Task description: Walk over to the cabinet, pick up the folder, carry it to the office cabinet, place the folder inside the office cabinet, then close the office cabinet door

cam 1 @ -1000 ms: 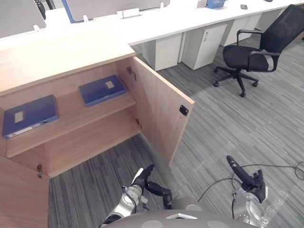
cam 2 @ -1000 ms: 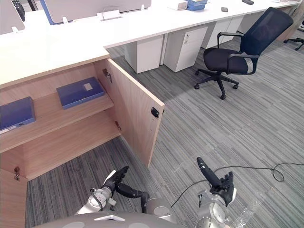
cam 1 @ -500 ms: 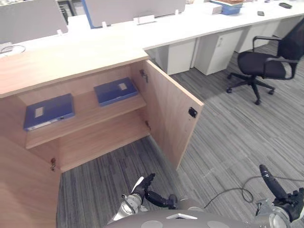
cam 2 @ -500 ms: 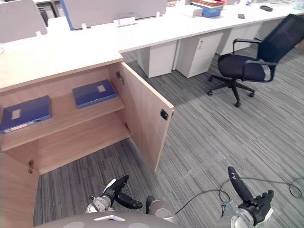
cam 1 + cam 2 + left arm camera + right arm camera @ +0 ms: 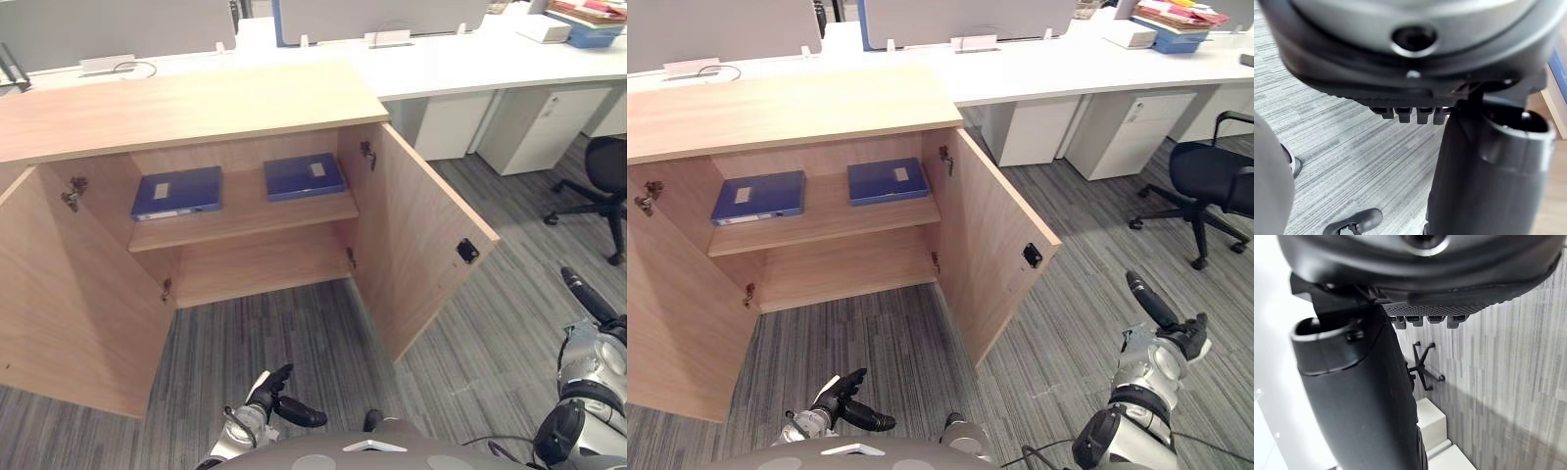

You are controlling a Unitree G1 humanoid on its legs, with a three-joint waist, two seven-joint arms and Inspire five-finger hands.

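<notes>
Facing the wide-open wooden cabinet (image 5: 196, 108), holding left hand (image 5: 271, 390) and right hand (image 5: 1172, 329) low, open and empty, getting ready for closing its doors.

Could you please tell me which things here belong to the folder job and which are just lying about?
Job: wooden cabinet, doors open; two blue folders on its shelf; left hand, right hand, both empty.
Lying about: office chair; white drawer units; paper stack on desk.

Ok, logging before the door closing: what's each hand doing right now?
Left hand: open, empty.
Right hand: open, empty.
</notes>
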